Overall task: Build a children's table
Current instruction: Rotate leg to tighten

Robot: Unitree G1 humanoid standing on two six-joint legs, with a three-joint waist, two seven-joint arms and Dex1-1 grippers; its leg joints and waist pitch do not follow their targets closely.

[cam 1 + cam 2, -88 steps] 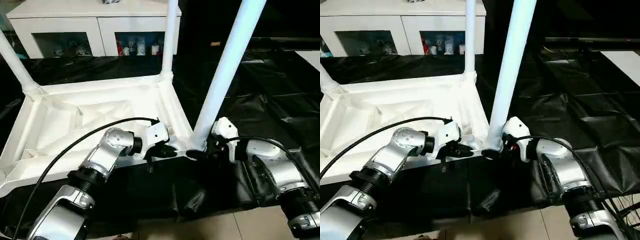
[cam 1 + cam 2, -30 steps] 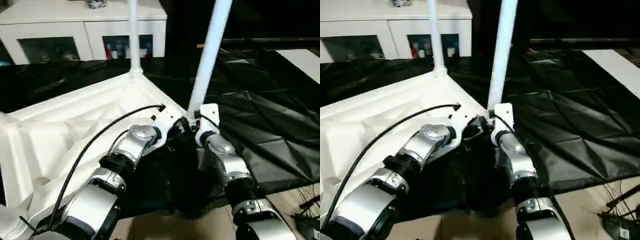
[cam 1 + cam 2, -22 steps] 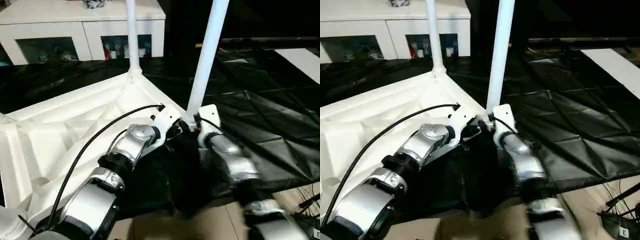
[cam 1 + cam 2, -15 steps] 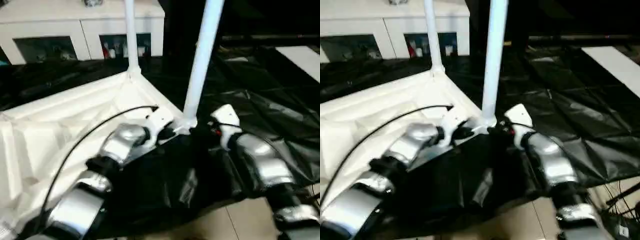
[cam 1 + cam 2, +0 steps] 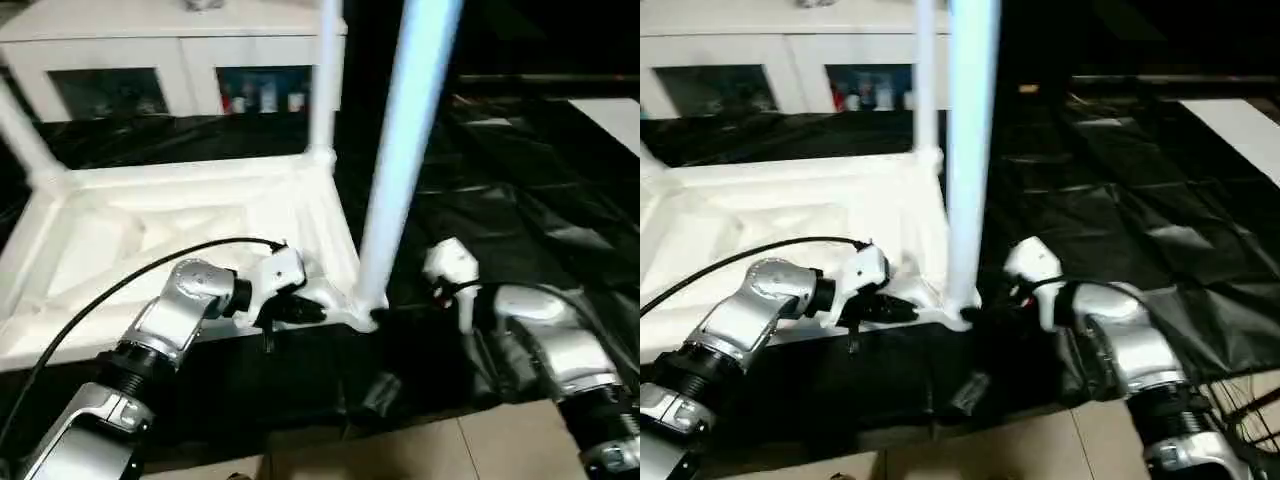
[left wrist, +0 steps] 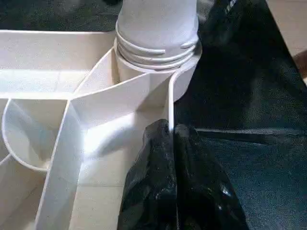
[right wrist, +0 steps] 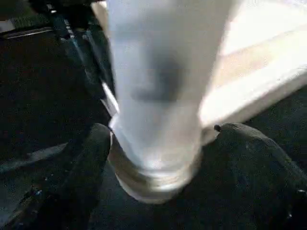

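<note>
Left gripper (image 6: 172, 143) pinches the thin side wall of the upside-down white plastic children's table (image 5: 150, 230); right gripper (image 7: 158, 158) brackets a leg without clamping.

Left wrist view reveals the black fingers closed on the rim beside the round corner socket (image 6: 158, 52). Right wrist view shows spread fingers (image 7: 86, 163) either side of the near white tapered tube leg (image 5: 405, 150). Head views add black plastic sheeting (image 5: 540, 200) under the table, more upright legs, and a white glass-door cabinet (image 5: 170, 60) behind. No readable writing.
</note>
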